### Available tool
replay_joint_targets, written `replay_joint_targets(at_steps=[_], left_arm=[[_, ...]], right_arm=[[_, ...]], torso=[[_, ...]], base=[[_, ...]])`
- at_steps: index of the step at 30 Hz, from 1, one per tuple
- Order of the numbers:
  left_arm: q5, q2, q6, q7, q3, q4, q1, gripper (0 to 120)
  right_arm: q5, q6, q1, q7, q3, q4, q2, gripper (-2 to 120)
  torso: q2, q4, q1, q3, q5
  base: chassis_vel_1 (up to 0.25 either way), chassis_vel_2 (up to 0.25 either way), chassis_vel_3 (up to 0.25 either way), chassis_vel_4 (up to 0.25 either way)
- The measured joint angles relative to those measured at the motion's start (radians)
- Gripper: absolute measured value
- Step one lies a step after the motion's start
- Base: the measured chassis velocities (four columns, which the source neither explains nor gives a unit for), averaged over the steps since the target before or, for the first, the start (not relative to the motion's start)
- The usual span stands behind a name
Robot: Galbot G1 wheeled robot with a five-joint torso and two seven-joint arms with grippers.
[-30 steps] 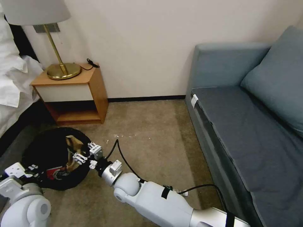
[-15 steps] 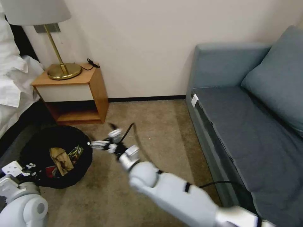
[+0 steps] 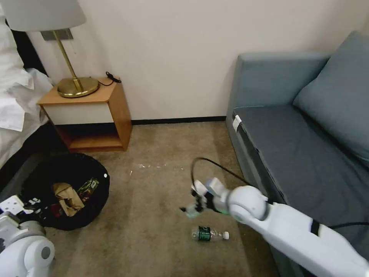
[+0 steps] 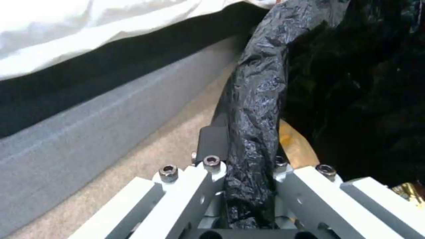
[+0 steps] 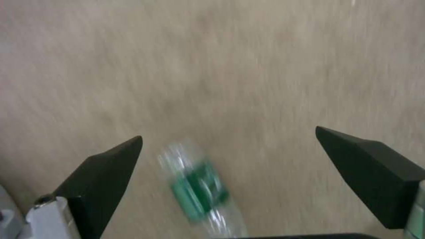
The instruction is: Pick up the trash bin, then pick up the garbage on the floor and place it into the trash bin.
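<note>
The trash bin (image 3: 65,165), low, round and lined with a black bag, stands on the carpet at the left. It holds a tan crumpled paper bag (image 3: 66,198) and a green snack wrapper (image 3: 87,186). My left gripper (image 3: 34,203) is shut on the bin's near rim; in the left wrist view the crinkly black liner (image 4: 254,109) runs between its fingers (image 4: 208,172). A small clear bottle with a green label (image 3: 209,234) lies on the carpet right of the bin. My right gripper (image 3: 194,206) is open and still moving, well above the carpet, and the bottle (image 5: 199,189) is not yet between its black fingertips (image 5: 111,159).
A wooden nightstand (image 3: 111,111) with a brass lamp (image 3: 77,86) stands against the wall behind the bin. White bedding (image 3: 15,104) fills the far left. A blue-grey sofa (image 3: 307,154) lines the right side. Bare carpet (image 3: 153,192) lies between bin and bottle.
My right gripper has left the bin, with the tan paper bag now lying inside, and swung right across the carpet towards the bottle. The left gripper still grips the rim.
</note>
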Motion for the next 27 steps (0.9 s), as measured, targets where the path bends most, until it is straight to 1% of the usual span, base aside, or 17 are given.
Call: replay_joint_targets(at_steps=[2,3,5,9,11,13,15,19,27], left_arm=[[0.0,0.003,0.0,-0.001,0.001,0.004,-0.002,4],[0.0,0.003,0.0,-0.001,0.001,0.004,-0.002,4],[-0.001,0.007,0.0,-0.001,0.0,0.007,-0.001,4],[-0.002,0.01,0.0,-0.001,-0.005,0.007,0.0,4],[-0.004,0.01,0.0,-0.002,-0.007,0.005,0.0,4],[-0.004,0.01,0.0,-0.002,-0.007,0.004,0.0,4],[-0.004,0.01,0.0,-0.002,-0.008,0.003,0.0,4],[-0.004,0.008,0.0,-0.003,-0.008,0.002,0.0,4],[-0.003,-0.003,0.001,-0.004,-0.008,-0.005,0.001,4]], right_arm=[[-0.068,0.004,-0.028,-0.031,0.003,-0.063,0.021,100],[-0.068,0.004,-0.028,-0.031,0.003,-0.063,0.021,100],[-0.119,0.008,-0.044,-0.07,0.007,-0.112,0.046,100],[-0.168,0.012,-0.049,-0.112,0.008,-0.158,0.072,100],[-0.211,0.015,-0.046,-0.14,0.009,-0.214,0.1,100],[-0.217,0.016,-0.045,-0.143,0.01,-0.226,0.107,100],[-0.246,0.018,-0.043,-0.155,0.014,-0.273,0.133,100],[-0.287,0.021,-0.053,-0.172,0.021,-0.309,0.16,100],[-0.351,0.035,-0.071,-0.186,0.023,-0.349,0.196,100]], torso=[[0.0,0.0,0.0,0.0,0.0],[0.0,0.0,0.0,0.0,0.0],[0.0,0.0002,0.0,0.0,-0.0003],[0.0,0.0002,0.0,0.0,-0.0003],[0.0,0.0003,0.0,0.0,-0.0004],[0.0,0.0003,0.0,0.0,-0.0005],[0.0,0.0003,0.0,0.0,-0.0006],[0.0,0.0003,0.0,0.0,-0.0005],[0.0,0.0003,0.0,0.0,-0.0006]], base=[[0.0,0.0,0.0,0.0],[0.0,0.0,0.0,0.0],[0.0,0.0,0.0,0.0],[0.0,0.0,0.0,0.0],[0.0,0.0,0.0,0.0],[0.0,0.0,0.0,0.0],[0.0,0.0,0.0,0.0],[0.0,0.0,0.0,0.0],[0.0,0.0,0.0,0.0]])
